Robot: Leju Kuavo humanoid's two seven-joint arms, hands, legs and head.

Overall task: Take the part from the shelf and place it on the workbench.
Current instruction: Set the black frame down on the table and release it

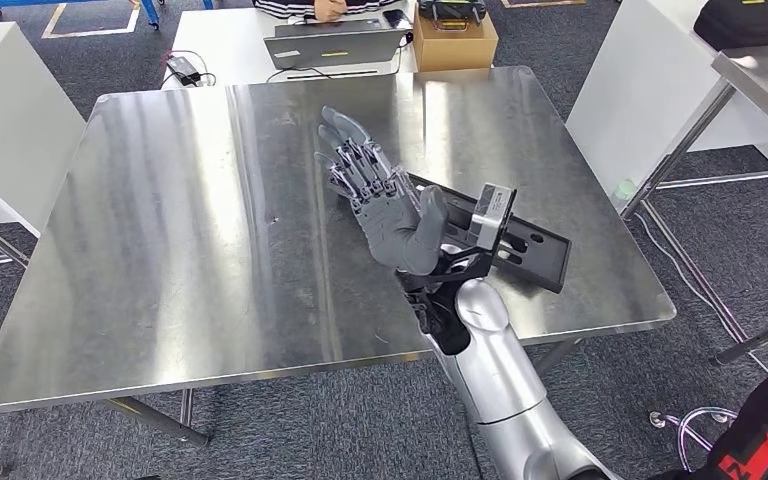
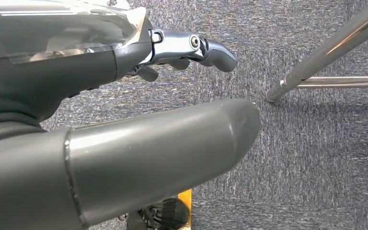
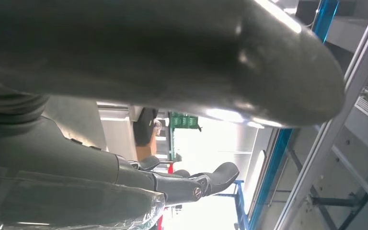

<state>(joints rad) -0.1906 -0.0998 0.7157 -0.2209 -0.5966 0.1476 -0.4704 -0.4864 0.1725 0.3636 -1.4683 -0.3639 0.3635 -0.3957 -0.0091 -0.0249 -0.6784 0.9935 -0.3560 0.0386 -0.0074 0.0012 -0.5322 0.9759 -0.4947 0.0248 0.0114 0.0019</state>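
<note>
Right hand point(image 1: 385, 195) spread, holding nothing, over black part point(image 1: 520, 240) on workbench point(image 1: 160, 250); left hand point(image 2: 124, 143) seemingly unclenched

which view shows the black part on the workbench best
The head view: the black part lies flat near the right edge of the steel workbench, partly hidden behind the right hand, which holds nothing. The left wrist view looks at carpet; the right wrist view gives no clear sight of the part.

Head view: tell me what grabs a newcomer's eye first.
The right hand stands out first, fingers spread above the middle of the shiny steel workbench. Just behind it, the flat black part lies near the bench's right edge, partly hidden by the wrist. Beyond the far edge, a person sits at a laptop.
</note>
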